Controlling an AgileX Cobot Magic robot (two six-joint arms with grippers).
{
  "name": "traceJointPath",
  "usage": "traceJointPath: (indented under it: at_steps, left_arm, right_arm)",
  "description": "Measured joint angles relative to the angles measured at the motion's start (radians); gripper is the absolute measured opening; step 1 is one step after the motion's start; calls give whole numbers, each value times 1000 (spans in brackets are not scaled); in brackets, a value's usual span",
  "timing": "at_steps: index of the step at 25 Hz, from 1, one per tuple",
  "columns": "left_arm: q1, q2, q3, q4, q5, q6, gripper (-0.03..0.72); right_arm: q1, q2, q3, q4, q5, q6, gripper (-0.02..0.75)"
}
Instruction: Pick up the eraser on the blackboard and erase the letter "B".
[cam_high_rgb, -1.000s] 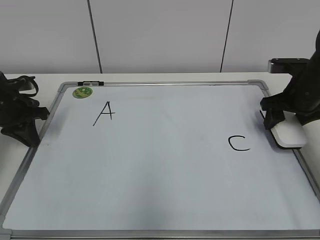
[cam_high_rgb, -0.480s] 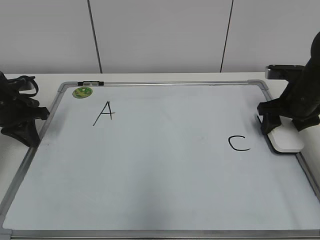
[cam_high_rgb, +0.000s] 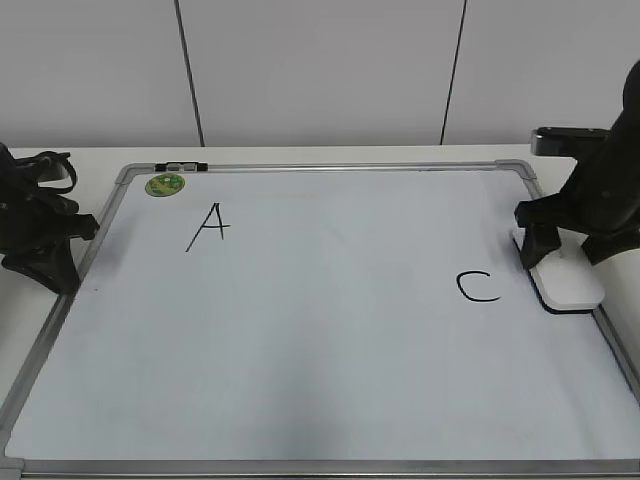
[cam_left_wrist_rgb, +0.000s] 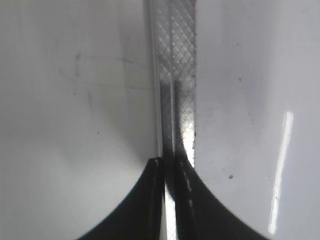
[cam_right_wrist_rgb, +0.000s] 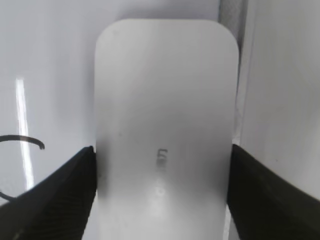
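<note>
A: Exterior view, what lies on the table?
B: The blackboard, a white board in a silver frame, lies flat. It bears a black "A" at upper left and a black "C" at right; no "B" shows between them. A round green magnet sits near the top left corner.

A: And the eraser?
B: The eraser, white with a dark underside, rests at the board's right edge, just beside the "C". The right gripper stands over its far end, one finger on each side. The left gripper sits low at the board's left frame.

A: Left wrist view?
B: The left gripper has its two dark fingers pressed together, holding nothing, above the board's metal frame.

A: Right wrist view?
B: The right gripper clasps the eraser: both dark fingers touch its long sides. Small grey lettering marks its top. Part of the "C" shows at left, the frame at right.
</note>
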Motion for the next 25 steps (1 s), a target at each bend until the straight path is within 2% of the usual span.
traceJointPath:
  at_steps: [6,9,11,17,20,25]
  left_arm:
    - [0,0,0,0,0,0,29]
    - [0,1,-7,2,1,6,65]
    - [0,5,-23,10,22,8,118]
    - [0,21,-160,13,149,10,342]
    - [0,19,-228,13,222,10,375]
    - [0,-45,-293,19,269,8,384]
  right_arm:
    - [0,0,-99,-2,128,0,597]
    - [0,0,-179,-2,191,0,594]
    - [0,0,-218,-2,217,0,594]
    - [0,-42,-323,11,301,-3,594]
    - [0,-95,-352,24,346,-14,594]
    - [0,-205,-359,27,417,-27,594]
